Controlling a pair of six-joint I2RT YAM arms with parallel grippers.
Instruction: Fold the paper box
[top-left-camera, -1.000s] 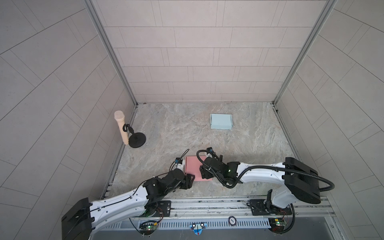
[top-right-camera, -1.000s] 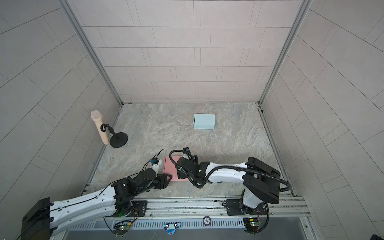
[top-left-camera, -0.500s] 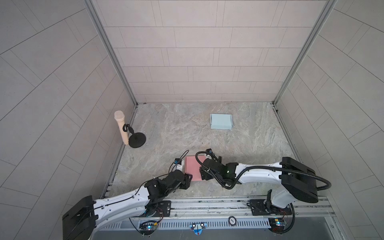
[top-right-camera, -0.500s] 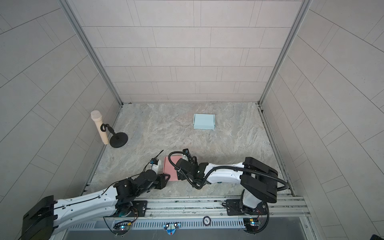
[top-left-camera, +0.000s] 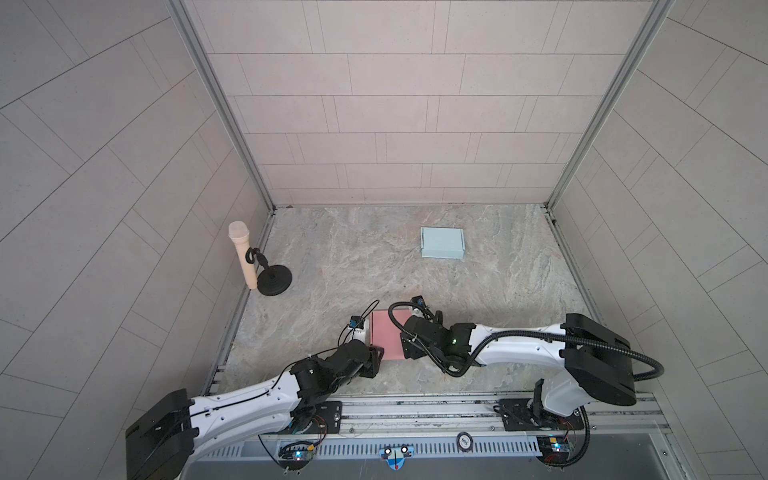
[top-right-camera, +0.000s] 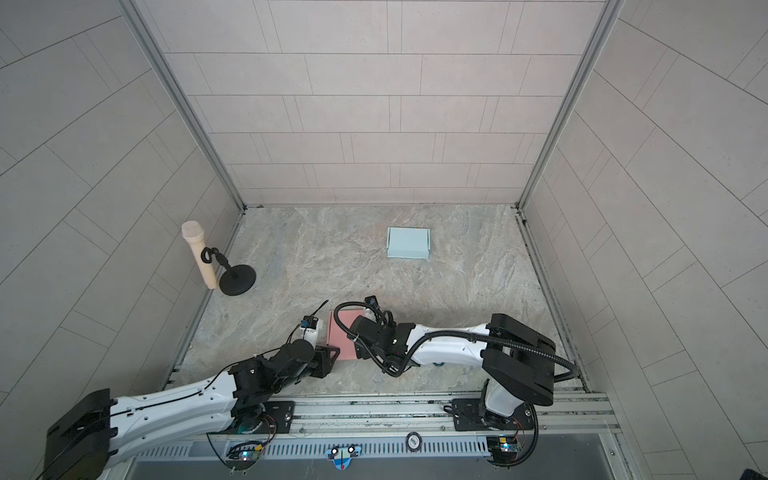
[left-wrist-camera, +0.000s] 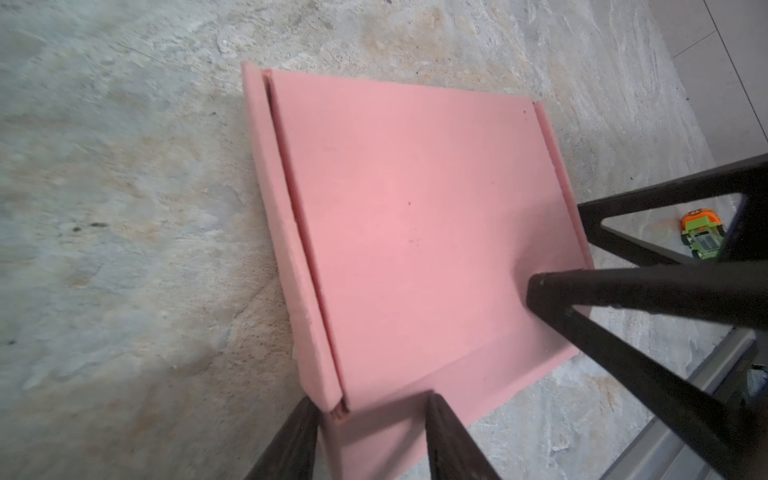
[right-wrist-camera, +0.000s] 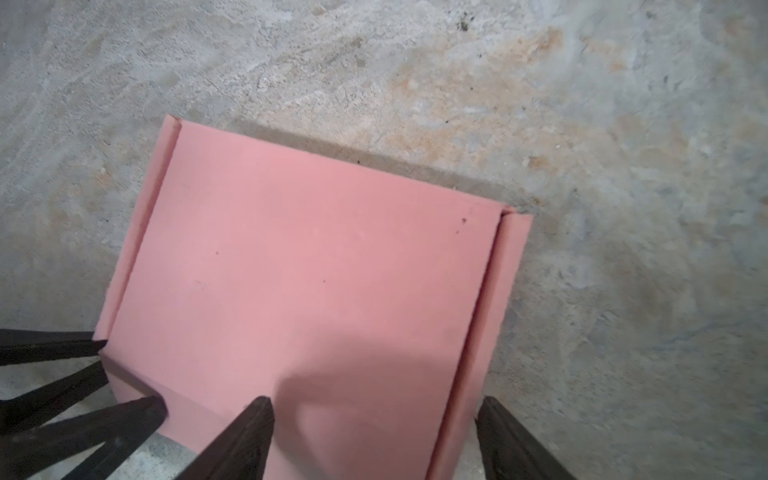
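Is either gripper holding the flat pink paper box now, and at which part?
It cannot be told. The left gripper straddles one front corner of the flat pink paper box; the right gripper stands open over a side wall.

Pink paper box (top-left-camera: 384, 338): closed, lid flat, side walls up; lies level on marbled surface (top-left-camera: 374, 266), near front edge.

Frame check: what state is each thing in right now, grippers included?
pink box: lid down, lying flat.
left gripper: jaws either side of the pink box's near corner; grip unclear.
right gripper: open, one fingertip on the pink box.
blue box: folded, lid shut, untouched.
microphone: clipped in its stand.
toy car: on its wheels, untouched.
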